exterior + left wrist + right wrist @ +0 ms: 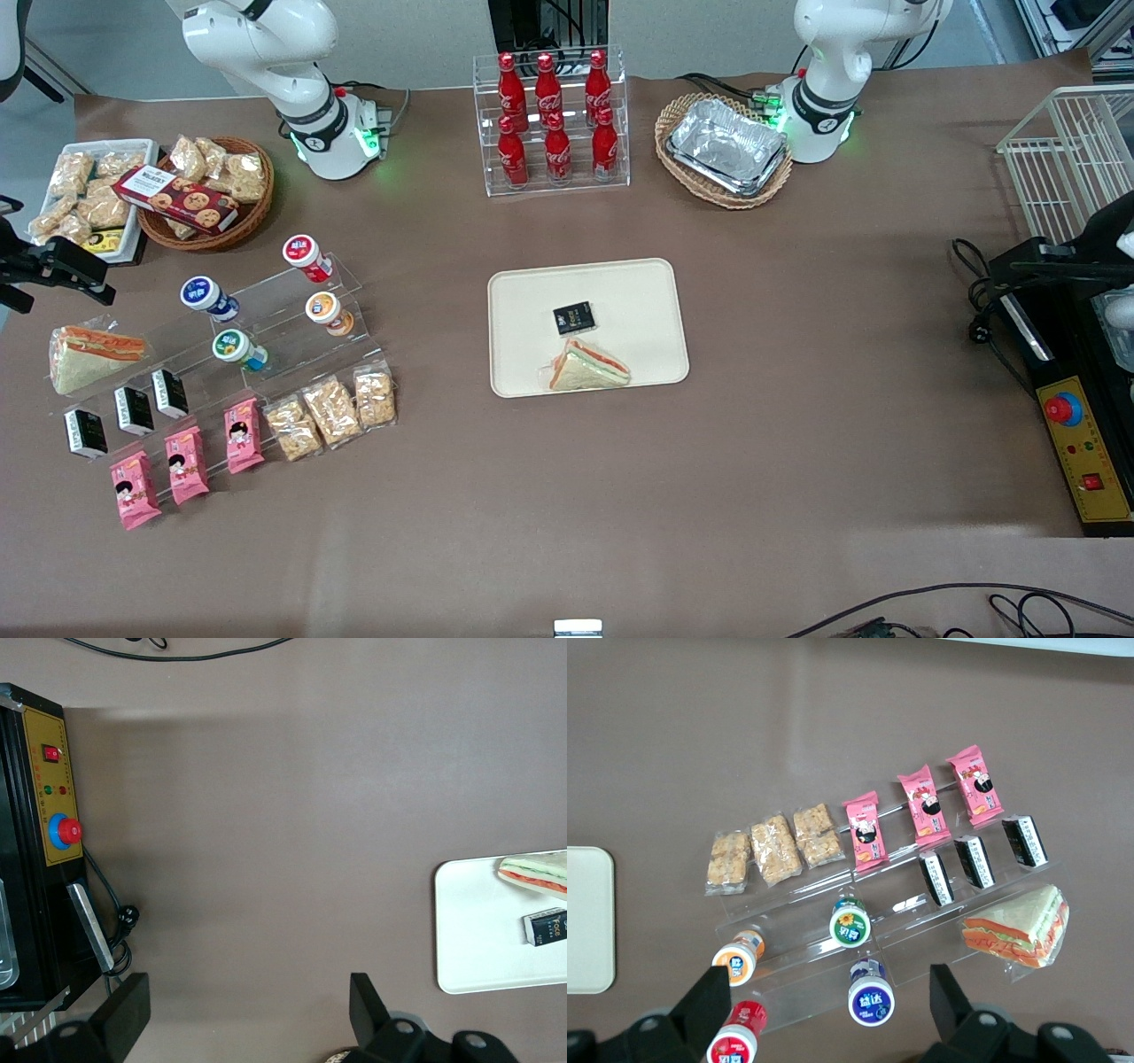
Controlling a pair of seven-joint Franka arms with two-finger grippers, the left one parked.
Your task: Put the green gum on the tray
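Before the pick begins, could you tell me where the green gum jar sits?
The green-lidded gum jar lies on the clear acrylic step rack, below the open pincer, nearer the camera than the blue-lidded jar.

— Any readable print?
— White Coca-Cola script on the red bottles [549, 120] in the clear rack. Lettering on the green gum [850, 923] lid and the black packet [573, 318] on the tray [523, 354]: illegible.

Cut off by the frame edge: gripper [824, 997], fingers [709, 997] spread wide above the green gum [850, 922]; tray [586, 920] only partly seen; jar label print unreadable.
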